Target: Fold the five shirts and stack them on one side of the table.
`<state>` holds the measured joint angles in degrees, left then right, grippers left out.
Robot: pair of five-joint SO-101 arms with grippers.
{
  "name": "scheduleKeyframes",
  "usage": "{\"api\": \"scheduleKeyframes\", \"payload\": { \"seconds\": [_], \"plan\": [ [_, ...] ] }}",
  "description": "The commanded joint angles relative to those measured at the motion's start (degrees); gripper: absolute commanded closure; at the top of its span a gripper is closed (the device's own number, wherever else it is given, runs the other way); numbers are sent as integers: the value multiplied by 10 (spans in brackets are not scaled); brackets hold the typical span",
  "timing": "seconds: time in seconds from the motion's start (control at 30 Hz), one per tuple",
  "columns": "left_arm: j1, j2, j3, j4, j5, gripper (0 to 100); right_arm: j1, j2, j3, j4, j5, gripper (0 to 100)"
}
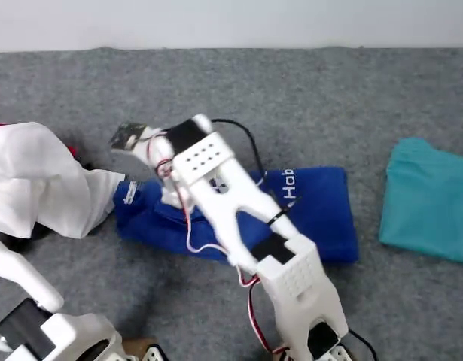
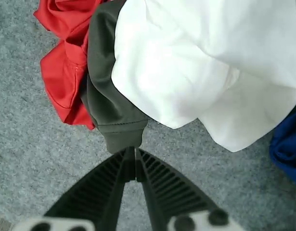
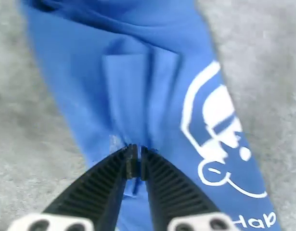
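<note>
The right gripper (image 3: pixel 134 161) is clenched on a raised fold of the blue shirt (image 3: pixel 138 86), which lies spread across the middle of the grey table (image 1: pixel 291 98) - the right arm (image 1: pixel 239 210) stretches over it and hides much of its middle. At the blue shirt's left end a heap blocks the way: the white shirt (image 2: pixel 200 62) sits on a dark shirt (image 2: pixel 107 96), and that on a red shirt (image 2: pixel 66 72). The left gripper (image 2: pixel 135 166) is closed and hovers well above the dark hem, while a folded teal shirt (image 1: pixel 431 199) lies well apart at the table's right side.
</note>
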<state>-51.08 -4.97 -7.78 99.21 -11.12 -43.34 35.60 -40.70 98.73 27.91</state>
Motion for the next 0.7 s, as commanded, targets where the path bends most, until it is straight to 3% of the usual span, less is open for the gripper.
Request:
{"api": "scheduleKeyframes", "payload": {
  "seconds": [0.0, 0.17, 0.37, 0.67],
  "plan": [
    [0, -28, -4, 11, -4, 985, -32, 2, -29, 8, -5, 988],
    [0, -28, -4, 11, -4, 985, -36, 58, -32, -31, -2, 989],
    [-4, -28, -4, 11, -4, 985, 29, 110, -49, -87, 70, 990],
    [0, -28, -5, 10, -4, 985, 39, 112, -134, -26, 70, 990]
  ]
}}
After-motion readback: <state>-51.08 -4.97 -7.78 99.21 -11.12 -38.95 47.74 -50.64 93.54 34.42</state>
